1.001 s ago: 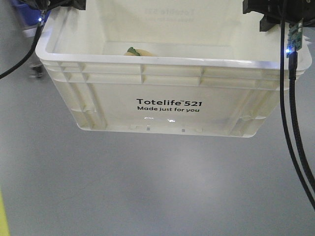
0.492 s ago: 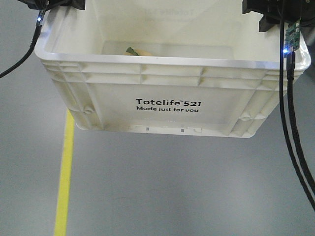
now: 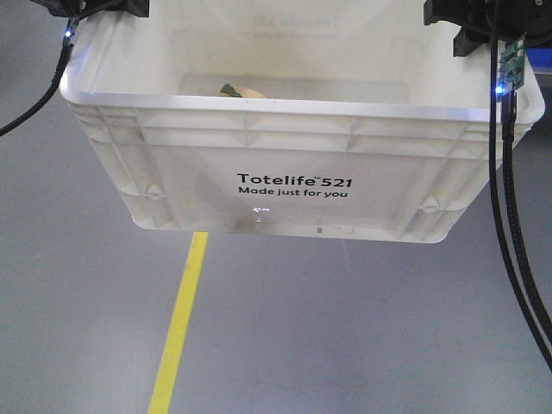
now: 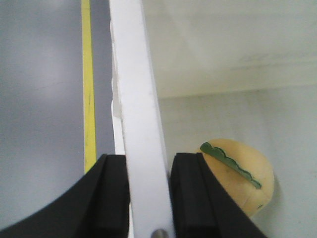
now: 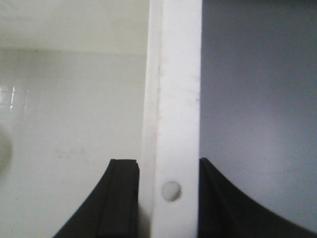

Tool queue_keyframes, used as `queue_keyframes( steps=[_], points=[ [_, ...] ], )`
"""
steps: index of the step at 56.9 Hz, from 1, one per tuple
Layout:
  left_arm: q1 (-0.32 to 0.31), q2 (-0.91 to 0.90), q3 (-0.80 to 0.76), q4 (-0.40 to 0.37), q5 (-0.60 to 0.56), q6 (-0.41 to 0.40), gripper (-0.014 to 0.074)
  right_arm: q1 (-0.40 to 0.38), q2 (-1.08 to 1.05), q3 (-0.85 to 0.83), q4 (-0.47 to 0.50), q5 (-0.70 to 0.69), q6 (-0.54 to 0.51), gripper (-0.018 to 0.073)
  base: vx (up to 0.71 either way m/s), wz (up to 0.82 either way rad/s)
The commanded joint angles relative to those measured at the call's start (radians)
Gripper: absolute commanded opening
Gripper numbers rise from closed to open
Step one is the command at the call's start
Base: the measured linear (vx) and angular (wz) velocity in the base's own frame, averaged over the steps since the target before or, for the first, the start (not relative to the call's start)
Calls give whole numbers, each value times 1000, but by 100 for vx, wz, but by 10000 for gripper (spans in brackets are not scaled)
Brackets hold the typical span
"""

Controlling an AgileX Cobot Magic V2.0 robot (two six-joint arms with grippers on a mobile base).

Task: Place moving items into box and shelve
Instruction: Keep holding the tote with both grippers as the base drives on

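Carry stage, by judgement: left pincer (image 4: 148,191) and right pincer (image 5: 170,196) each pinch a side rim of the box (image 3: 172,168), which hangs above the floor (image 3: 362,336) with the beige lump (image 4: 247,186) inside. Next: keep it level and shelve it.

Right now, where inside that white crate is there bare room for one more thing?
Bare: the crate floor along the right wall, by the right gripper, and the strip between the beige lump and the far wall. Crowded: the left wall, where the lump sits close to the left gripper.
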Motion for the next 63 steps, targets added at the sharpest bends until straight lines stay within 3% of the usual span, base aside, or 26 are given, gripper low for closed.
queue_keyframes(
  steps=[1, 63],
  points=[
    [17, -73, -38, 99, -127, 18, -1, -19, -63, -40, -145, -68, -3, -5, 33, 47],
    [17, -73, -38, 99, -126, 18, -1, -20, -63, -40, -144, -66, -3, -5, 46, 28]
  ],
)
